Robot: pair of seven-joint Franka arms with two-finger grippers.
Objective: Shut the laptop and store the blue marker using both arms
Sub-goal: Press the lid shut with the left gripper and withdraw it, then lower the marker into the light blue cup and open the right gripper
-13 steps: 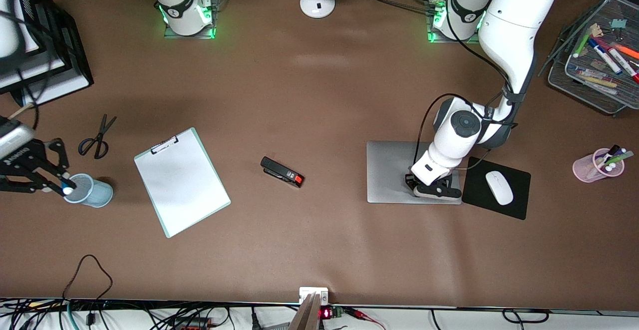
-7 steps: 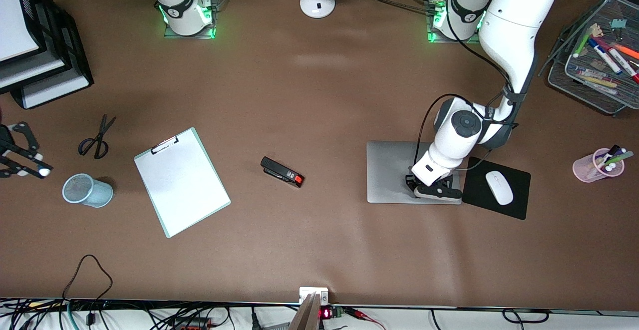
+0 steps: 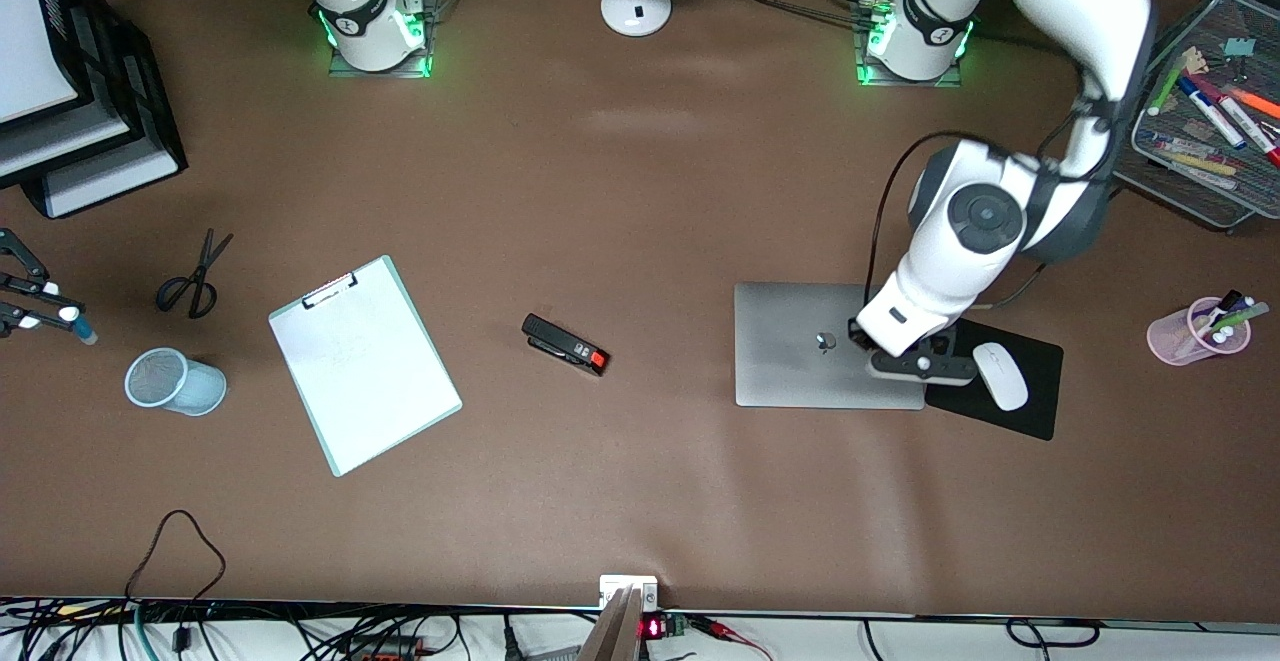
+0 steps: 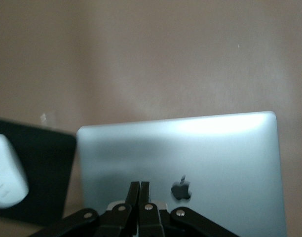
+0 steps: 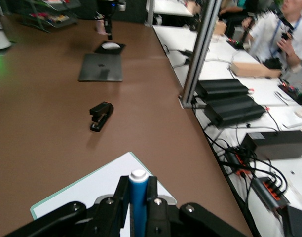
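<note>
Silver laptop (image 3: 828,344) lies closed on the bench, left pincer (image 3: 921,365) pressed together above its edge. Right pincer (image 5: 137,207) clamps the blue marker (image 5: 138,199); storing comes next

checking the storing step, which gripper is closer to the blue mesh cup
Right. The right gripper holds the blue marker at the right arm's end of the table, close by the blue mesh cup. The left gripper is over the closed laptop, toward the left arm's end.
</note>
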